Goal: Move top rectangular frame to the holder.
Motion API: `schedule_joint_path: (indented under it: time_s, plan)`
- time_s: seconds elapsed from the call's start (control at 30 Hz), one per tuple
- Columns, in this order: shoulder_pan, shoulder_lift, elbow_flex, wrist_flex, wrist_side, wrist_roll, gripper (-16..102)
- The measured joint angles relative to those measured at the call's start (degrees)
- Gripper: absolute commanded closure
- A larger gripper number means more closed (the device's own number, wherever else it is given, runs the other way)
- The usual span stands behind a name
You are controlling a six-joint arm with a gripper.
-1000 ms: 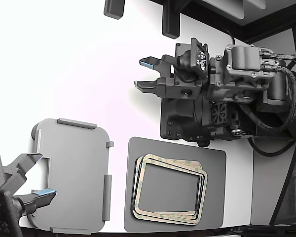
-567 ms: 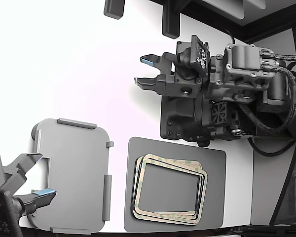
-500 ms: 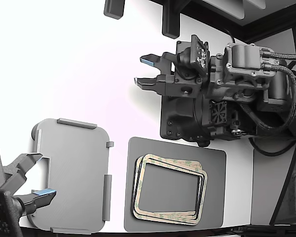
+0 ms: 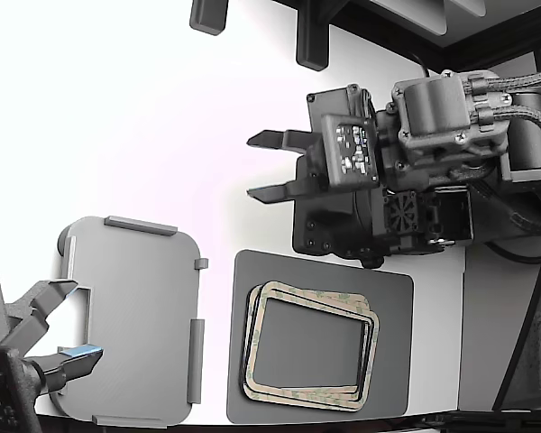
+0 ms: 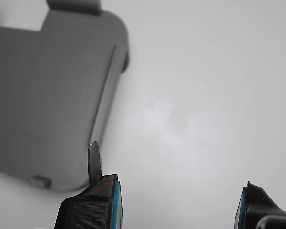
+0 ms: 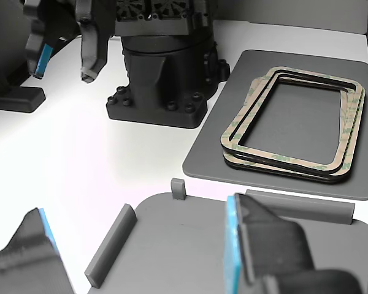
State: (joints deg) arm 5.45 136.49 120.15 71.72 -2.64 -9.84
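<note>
The top rectangular frame [image 4: 320,295] is thin and beige-tan and lies on a stack of like frames on a dark grey mat [image 4: 392,361]; it also shows in the other view [image 6: 276,154]. The holder [image 4: 135,316] is a light grey tray with raised tabs and stands empty at the exterior view's left, also in the wrist view [image 5: 43,95] and the other view [image 6: 184,245]. My gripper [image 4: 252,167] is open and empty above the white table, away from the stack and the holder. It shows in the wrist view [image 5: 174,191] and the other view [image 6: 61,73].
A second arm's open gripper [image 4: 63,329] sits over the holder's left edge at the exterior view's lower left. A black base block [image 4: 329,225] stands under my arm, just behind the mat. Dark blocks [image 4: 311,41] stand at the table's far edge.
My wrist has rolled and the gripper has shifted slightly toward the stack; the camera block now faces the exterior view. The jaws stay open. The frames and the second arm have not moved.
</note>
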Motion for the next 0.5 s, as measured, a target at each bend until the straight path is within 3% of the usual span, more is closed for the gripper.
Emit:
schedule_joint_path:
  time_s: [0.23,0.5]
  plan:
    - [12.04,-10.11,-13.27,10.72,3.96,-10.55,-14]
    - [28.3,-17.75,-21.53,17.31,9.14,-18.02,-14]
